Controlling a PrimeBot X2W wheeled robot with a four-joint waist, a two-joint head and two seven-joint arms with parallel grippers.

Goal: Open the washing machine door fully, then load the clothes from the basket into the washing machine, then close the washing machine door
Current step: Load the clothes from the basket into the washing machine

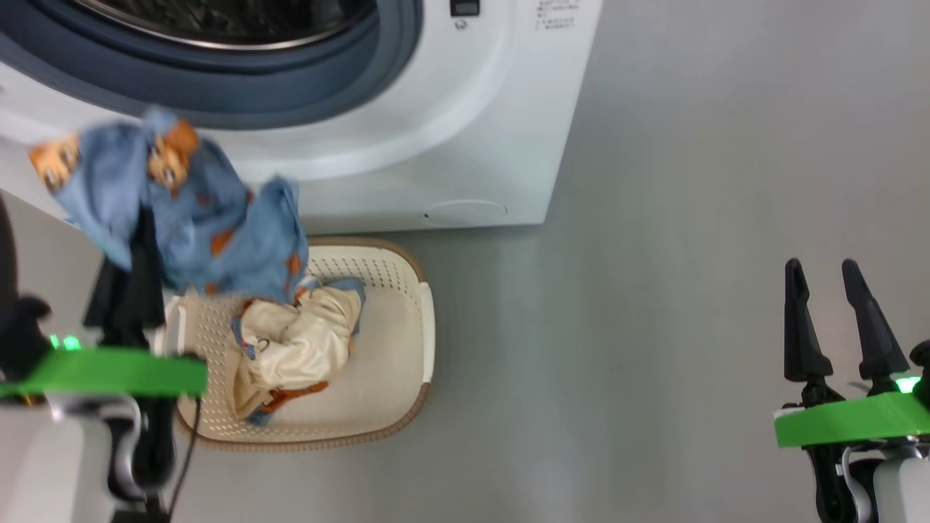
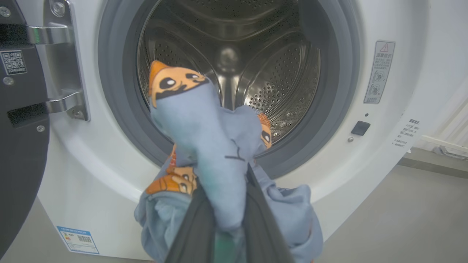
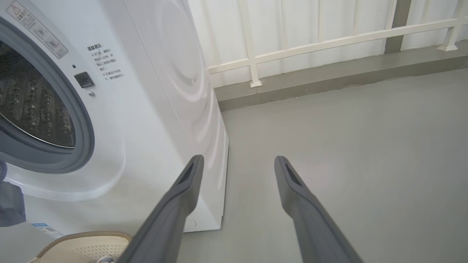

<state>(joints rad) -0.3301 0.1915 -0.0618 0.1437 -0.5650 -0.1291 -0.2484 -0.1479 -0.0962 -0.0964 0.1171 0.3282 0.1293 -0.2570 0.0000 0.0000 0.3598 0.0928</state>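
My left gripper (image 1: 140, 240) is shut on the light blue garment (image 1: 196, 211) with orange patches and holds it up above the basket's left end. In the left wrist view this garment (image 2: 219, 153) hangs from my left gripper (image 2: 226, 182) just in front of the washing machine's (image 2: 365, 153) open steel drum (image 2: 234, 65). The black washing machine door (image 2: 18, 153) is swung aside at the left on its hinge (image 2: 62, 65). A cream garment (image 1: 298, 341) lies in the cream basket (image 1: 407, 349) on the floor before the machine (image 1: 472, 109). My right gripper (image 1: 828, 272) stands open and empty at the lower right.
Grey floor (image 1: 690, 254) stretches to the right of the machine and basket. In the right wrist view a white railing (image 3: 329, 40) on a raised kerb runs behind the machine, my right gripper (image 3: 237, 162) points at bare floor, and the basket rim (image 3: 84, 235) sits lower left.
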